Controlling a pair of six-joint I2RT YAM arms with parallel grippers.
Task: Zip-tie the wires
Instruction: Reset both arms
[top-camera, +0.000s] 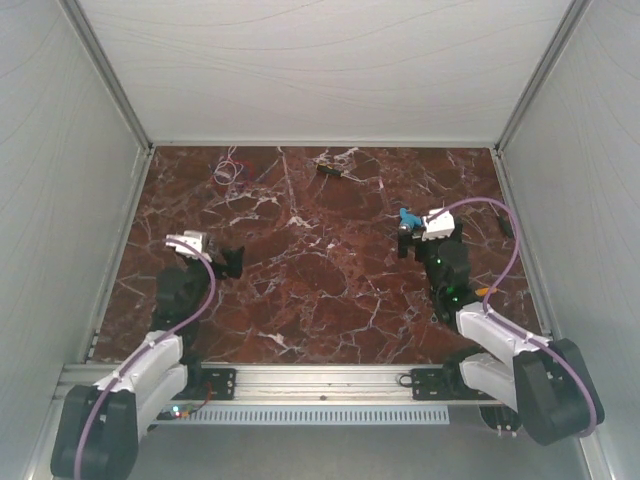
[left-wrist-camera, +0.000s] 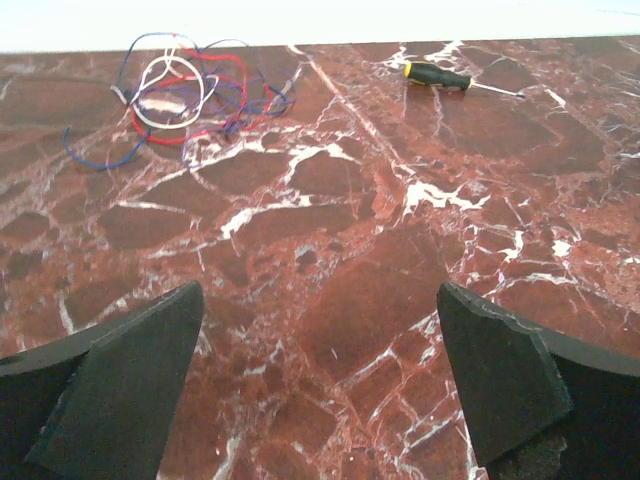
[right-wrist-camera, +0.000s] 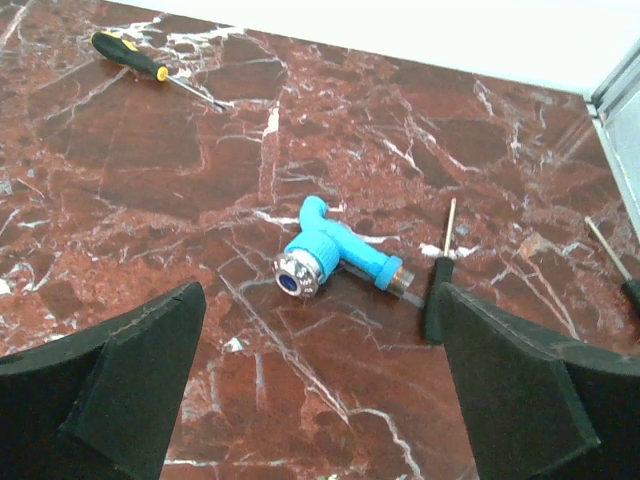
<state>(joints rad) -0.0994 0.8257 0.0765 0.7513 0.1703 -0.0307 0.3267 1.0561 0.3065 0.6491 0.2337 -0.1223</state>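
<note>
The wires lie as a small loose tangle of thin purple, whitish and red loops at the far left of the marble table. In the left wrist view the wires sit far ahead and to the left. My left gripper hovers well short of them, near the left side of the table. Its jaws stand wide open over bare marble. My right gripper is at the right side, far from the wires. It is open too, with nothing between its fingers.
A blue-handled tool lies just ahead of the right gripper, with a small black-handled screwdriver beside it. A yellow-and-black screwdriver rests at the far middle. Another thin tool lies near the right wall. White walls enclose three sides.
</note>
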